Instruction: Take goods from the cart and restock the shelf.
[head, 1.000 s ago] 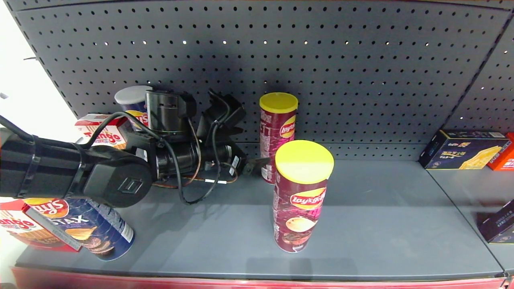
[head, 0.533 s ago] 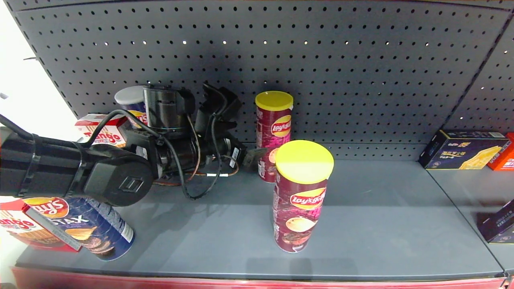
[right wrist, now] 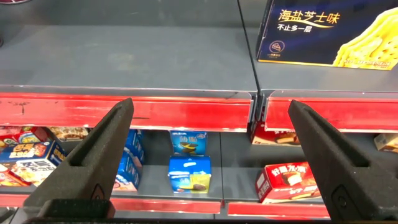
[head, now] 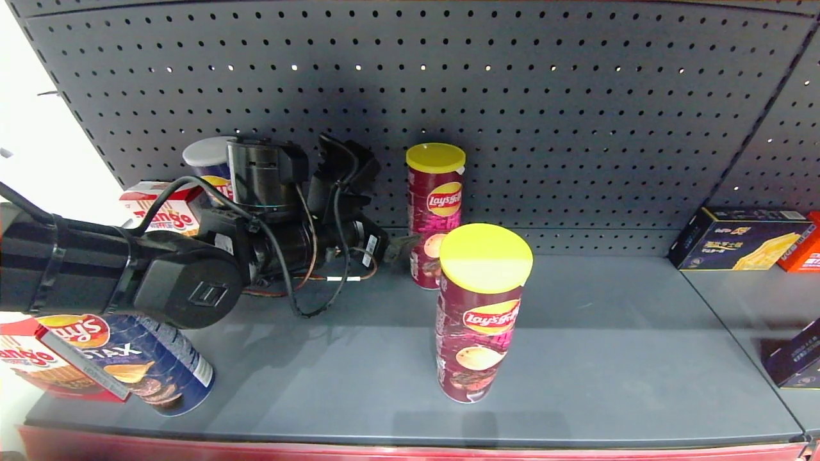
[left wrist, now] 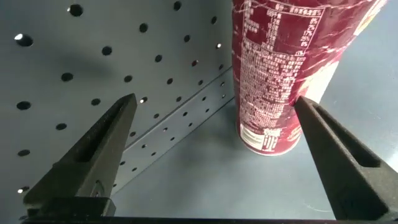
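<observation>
A grey pegboard wall [head: 512, 96] spans the top half of the head view, and a grey shelf [head: 608, 333] runs across the lower half. The black left arm [head: 128, 275] comes in from the left edge at mid height and lies level above the shelf, pointing toward the centre. A maroon front can [head: 480, 320] with a yellow lid stands upright just right of centre, toward the shelf's front edge. A blue can [head: 147, 365] stands upright in the lower left corner, against a red and white box [head: 38, 365]. The rear can [head: 435, 205], also maroon with a yellow lid, stands upright in the middle of the frame, close to the pegboard wall and behind the front can. A dark blue box [head: 743, 237] lies at the right edge, and a white-lidded can [head: 208, 157] shows behind the arm at the left. The left end effector [head: 402, 246] sits just left of the rear can's lower part; in the left wrist view it [left wrist: 216, 104] is spread wide, with the rear can [left wrist: 280, 68] ahead of its fingers and free of both. The right end effector [right wrist: 210, 107] is also spread wide and holds nothing, facing a red shelf strip [right wrist: 186, 109] with small blue boxes [right wrist: 189, 174] beneath it.
</observation>
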`<state>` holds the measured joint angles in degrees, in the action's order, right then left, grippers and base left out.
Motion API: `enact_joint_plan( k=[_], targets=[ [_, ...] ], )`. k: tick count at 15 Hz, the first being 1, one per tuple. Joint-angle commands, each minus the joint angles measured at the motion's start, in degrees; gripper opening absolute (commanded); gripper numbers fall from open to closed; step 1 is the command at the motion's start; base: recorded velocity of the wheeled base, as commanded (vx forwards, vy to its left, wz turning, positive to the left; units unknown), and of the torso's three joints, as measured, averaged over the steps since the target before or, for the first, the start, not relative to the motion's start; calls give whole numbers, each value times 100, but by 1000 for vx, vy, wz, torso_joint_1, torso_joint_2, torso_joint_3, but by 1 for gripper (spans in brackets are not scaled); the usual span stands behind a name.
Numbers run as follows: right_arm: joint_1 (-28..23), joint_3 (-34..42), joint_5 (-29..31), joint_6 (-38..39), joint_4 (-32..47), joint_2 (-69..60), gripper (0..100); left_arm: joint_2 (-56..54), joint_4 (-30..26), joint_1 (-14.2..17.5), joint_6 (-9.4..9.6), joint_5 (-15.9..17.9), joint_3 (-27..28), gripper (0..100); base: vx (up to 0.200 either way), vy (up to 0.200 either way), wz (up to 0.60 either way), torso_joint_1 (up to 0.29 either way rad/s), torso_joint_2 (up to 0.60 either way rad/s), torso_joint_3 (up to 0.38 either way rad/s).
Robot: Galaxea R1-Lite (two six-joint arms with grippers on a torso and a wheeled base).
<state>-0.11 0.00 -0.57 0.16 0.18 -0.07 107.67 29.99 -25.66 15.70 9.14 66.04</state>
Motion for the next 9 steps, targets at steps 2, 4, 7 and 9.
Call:
enact_joint_plan(
  k=[2,4,7,9],
  targets=[
    [2,0,-4,-7,-1,7,100,-9,-2,35,-6,-44,-21,100,0,0,0,0,0,0],
    [2,0,-4,-7,-1,7,100,-18,-2,44,-14,-53,-21,100,0,0,0,0,0,0],
    [2,0,-4,2,-1,7,100,-106,112,44,-67,-150,-205,100,0,0,0,0,0,0],
    [2,0,-4,2,-1,7,100,-229,376,-18,-50,-132,-522,100,0,0,0,0,0,0]
  ],
)
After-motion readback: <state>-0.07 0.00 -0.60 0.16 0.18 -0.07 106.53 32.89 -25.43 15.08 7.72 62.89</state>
